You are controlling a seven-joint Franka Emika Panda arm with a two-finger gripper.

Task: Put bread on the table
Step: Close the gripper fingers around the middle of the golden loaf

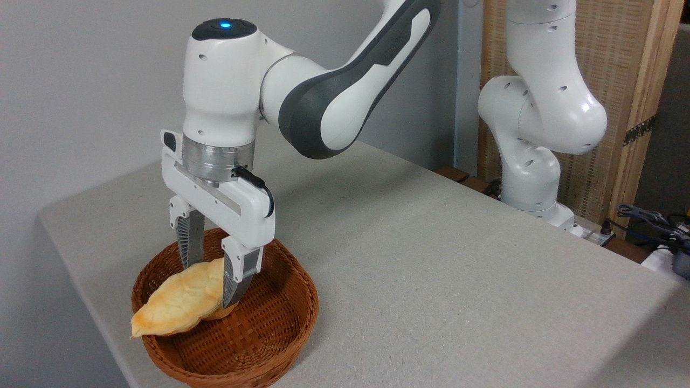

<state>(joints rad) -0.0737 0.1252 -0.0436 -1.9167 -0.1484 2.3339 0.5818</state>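
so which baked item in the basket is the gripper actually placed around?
The long, pale golden leaf-shaped bread; the gripper is open around its right end. The small darker bun only peeks out beneath it in the wicker basket.

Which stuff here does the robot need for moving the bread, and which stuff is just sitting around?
For the job:
- long, pale golden leaf-shaped bread, between the open fingers at one end
- white two-finger gripper
- grey-beige cloth-covered table
- round brown wicker basket, which the bread is over

Just there:
- tangle of dark cables at the right edge
- wooden screen behind the arm
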